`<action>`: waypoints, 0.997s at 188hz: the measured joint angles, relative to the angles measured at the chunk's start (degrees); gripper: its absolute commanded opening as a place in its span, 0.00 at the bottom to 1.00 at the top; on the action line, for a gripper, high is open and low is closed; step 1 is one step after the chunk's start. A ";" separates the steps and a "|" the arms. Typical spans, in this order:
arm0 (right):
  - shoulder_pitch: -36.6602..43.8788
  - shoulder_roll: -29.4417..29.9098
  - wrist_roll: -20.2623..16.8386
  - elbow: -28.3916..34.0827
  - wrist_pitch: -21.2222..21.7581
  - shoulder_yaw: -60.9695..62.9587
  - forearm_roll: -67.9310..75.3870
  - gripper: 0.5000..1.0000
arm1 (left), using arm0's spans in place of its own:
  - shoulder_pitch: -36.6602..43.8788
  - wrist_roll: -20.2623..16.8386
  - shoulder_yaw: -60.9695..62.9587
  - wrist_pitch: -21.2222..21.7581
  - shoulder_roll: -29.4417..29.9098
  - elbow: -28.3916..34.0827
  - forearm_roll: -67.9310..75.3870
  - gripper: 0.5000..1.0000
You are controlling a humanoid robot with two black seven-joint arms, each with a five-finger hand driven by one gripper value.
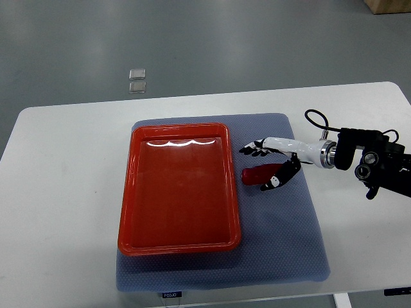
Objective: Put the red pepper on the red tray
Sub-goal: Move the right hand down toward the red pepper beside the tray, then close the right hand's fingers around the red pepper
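Nearest the camera, one blue-grey mat [282, 256] covers the middle of the white surface [64, 192], and everything else sits on or beyond it. One red tray [178, 247] lies on the mat to the left of the right robot hand [271, 165], holding nothing. One red pepper [258, 174] lies on the mat just off the tray's right rim, directly under the hand; its long axis runs left to right, one end toward the tray and the other hidden beneath the hand. The right robot hand, the only one in view, has its fingers [253, 149] spread wide above the pepper and its thumb [273, 183] just past the pepper's near side; whether it touches the pepper cannot be told. Far beyond the hand, two small clear squares [137, 80] lie on the grey floor [257, 45].
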 measured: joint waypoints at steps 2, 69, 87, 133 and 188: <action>-0.03 0.01 0.04 -0.04 -0.10 -0.04 -0.27 0.80 | 0.00 0.00 0.00 0.00 0.00 0.00 0.00 1.00; -0.49 0.88 0.78 -1.99 -1.23 -0.78 -2.69 0.72 | 0.00 0.00 0.08 0.00 0.00 0.00 -0.01 1.00; -0.72 1.26 0.88 -2.57 -1.69 -0.78 -3.04 0.63 | 0.00 0.00 0.09 0.00 0.00 0.00 -0.01 1.00; -1.27 1.48 1.16 -3.77 -2.54 -0.86 -4.37 0.51 | 0.00 0.00 0.09 0.00 0.00 -0.01 -0.01 1.00; -1.34 1.53 1.52 -4.60 -2.63 -1.88 -5.14 0.08 | 0.00 0.00 0.09 0.00 0.00 -0.04 -0.01 1.00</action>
